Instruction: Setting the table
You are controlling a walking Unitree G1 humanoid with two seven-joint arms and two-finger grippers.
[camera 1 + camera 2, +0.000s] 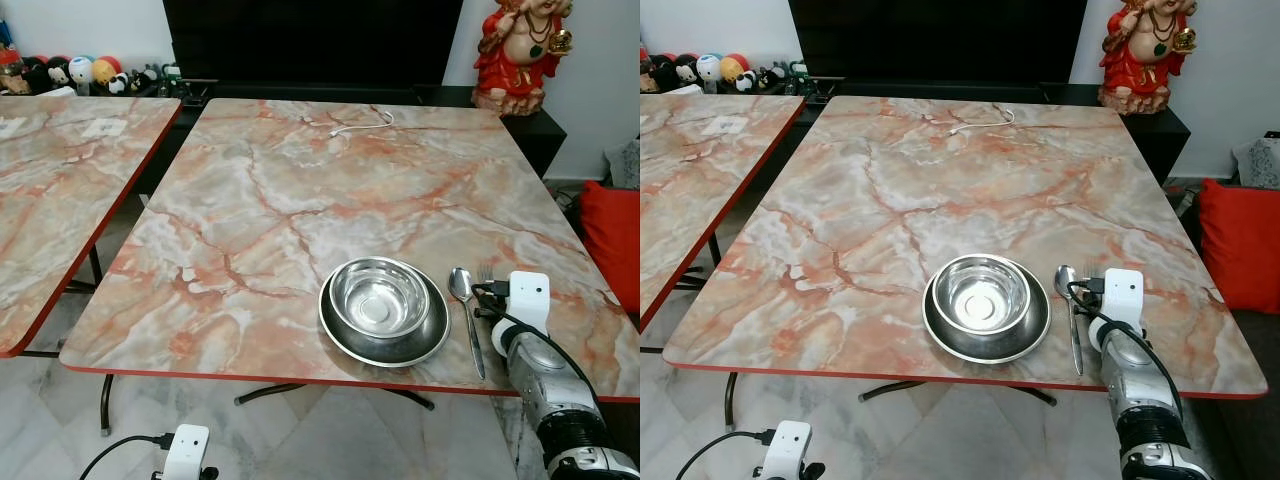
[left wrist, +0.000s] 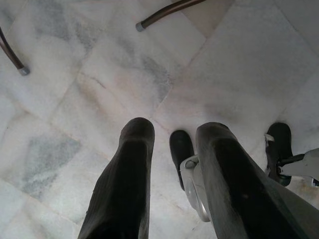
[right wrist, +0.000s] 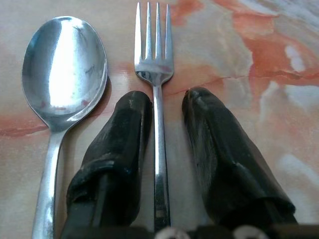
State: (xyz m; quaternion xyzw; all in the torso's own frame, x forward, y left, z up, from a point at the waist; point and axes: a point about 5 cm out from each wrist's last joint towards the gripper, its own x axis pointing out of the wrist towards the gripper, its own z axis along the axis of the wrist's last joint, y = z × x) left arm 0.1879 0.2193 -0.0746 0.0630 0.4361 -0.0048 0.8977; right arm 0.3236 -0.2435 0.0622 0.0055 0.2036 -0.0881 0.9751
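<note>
Right wrist view: right gripper low over the marble table, black fingers parted either side of the fork, not pinching it. Just beside the fork, a spoon; beyond that, steel bowl nested in plate. Left gripper idle above the floor, fingers apart.

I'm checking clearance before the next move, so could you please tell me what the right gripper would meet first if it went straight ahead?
Probably the table top: the right gripper, jaws astride the fork, points down at the table.
</note>
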